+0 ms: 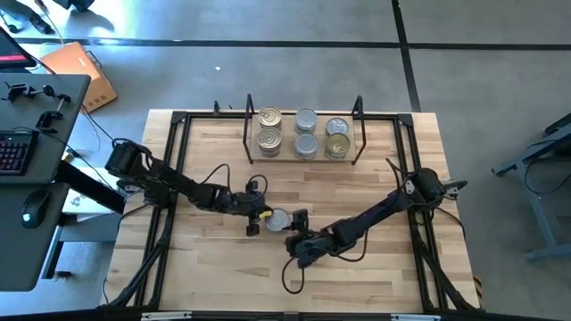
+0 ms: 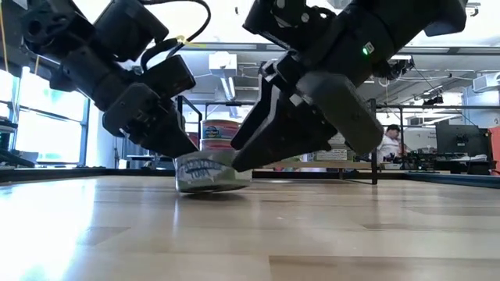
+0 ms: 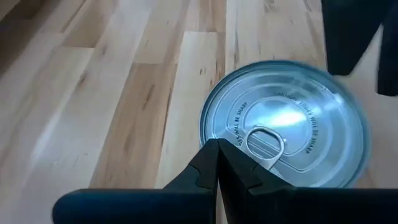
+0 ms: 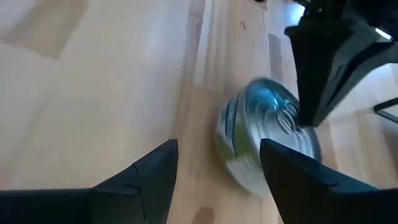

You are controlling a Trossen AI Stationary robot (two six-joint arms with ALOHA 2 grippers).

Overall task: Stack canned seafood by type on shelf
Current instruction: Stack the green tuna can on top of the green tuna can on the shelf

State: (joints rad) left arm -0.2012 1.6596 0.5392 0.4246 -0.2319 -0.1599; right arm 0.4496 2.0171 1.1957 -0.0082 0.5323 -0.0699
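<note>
A silver-lidded can (image 1: 277, 219) with a pull tab sits tilted on the wooden table, near its middle. My left gripper (image 1: 261, 217) is shut, with its tips on the can's lid (image 3: 286, 124). My right gripper (image 4: 217, 144) stands open just right of the can (image 4: 267, 134), which lies ahead of its two fingers and not between them. At the table's far side is the shelf (image 1: 285, 159), a light-wood board with black wire ends. Several more cans stand on it, among them a gold-lidded one (image 1: 269, 118) and a silver-lidded one (image 1: 306, 120). My left gripper presses its shut fingertips (image 3: 217, 163) down on the lid's edge (image 3: 231, 144), beside the pull tab. The fingers slant down from the table's left. The can (image 2: 207, 173) sits tilted on the table under them. My right gripper: I cannot tell whether a finger (image 2: 262, 144) touches the can's right side.
A black table frame (image 1: 174, 169) runs along the table's edges and around the shelf. Bare wood lies in front of both grippers toward the near edge. Left of the table stands a desk with a keyboard (image 1: 13, 152). A person (image 2: 387, 144) shows far back in the room.
</note>
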